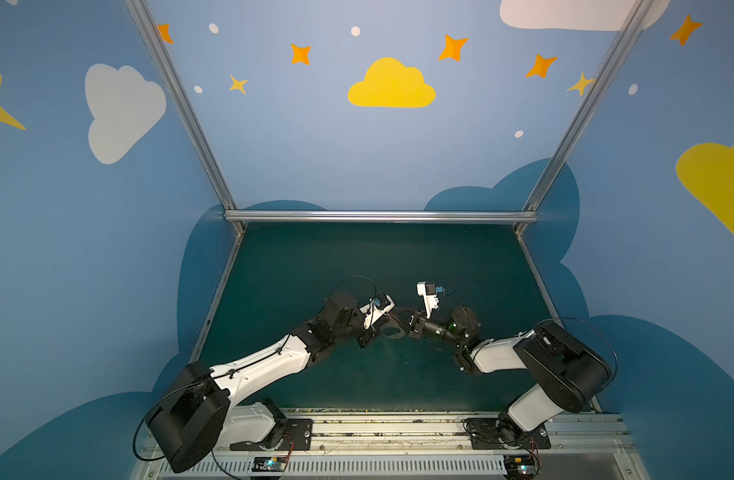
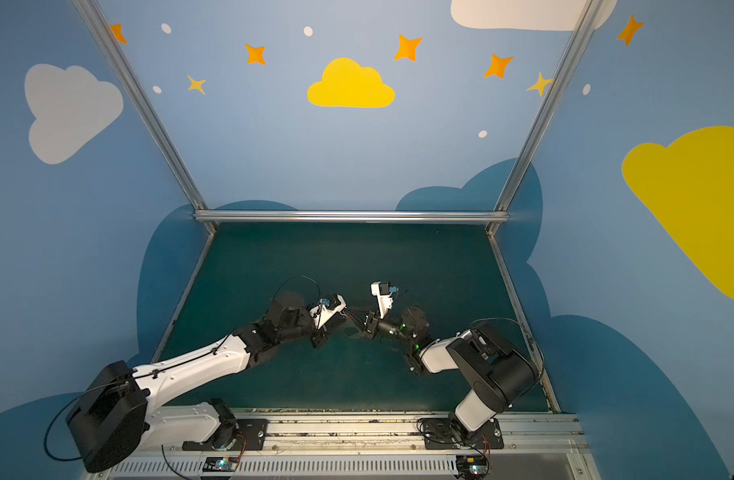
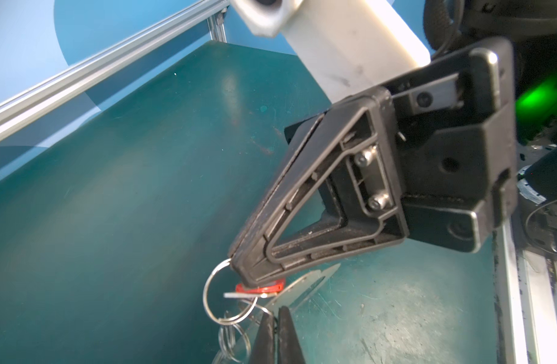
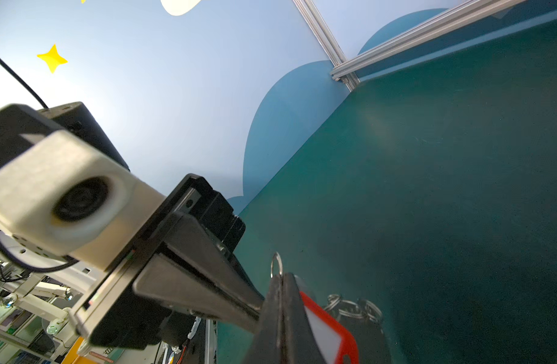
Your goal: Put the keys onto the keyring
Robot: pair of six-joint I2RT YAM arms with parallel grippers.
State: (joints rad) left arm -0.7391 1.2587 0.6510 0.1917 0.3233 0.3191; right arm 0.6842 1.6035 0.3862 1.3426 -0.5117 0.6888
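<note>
Observed: right gripper (image 3: 236, 263) clamped on keyring (image 3: 205, 293), loop projecting beyond its tip; keys (image 3: 258, 288) sit against that tip, long axis roughly crosswise to its fingers; left gripper (image 3: 274, 315) closed, nearer keys, hold unclear. You likely thread from there.

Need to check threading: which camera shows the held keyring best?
Left wrist view: the keyring shows as a nearly full loop at the right gripper, beside the red tag. Right wrist view shows only a thin arc; both top views, nothing discernible.
</note>
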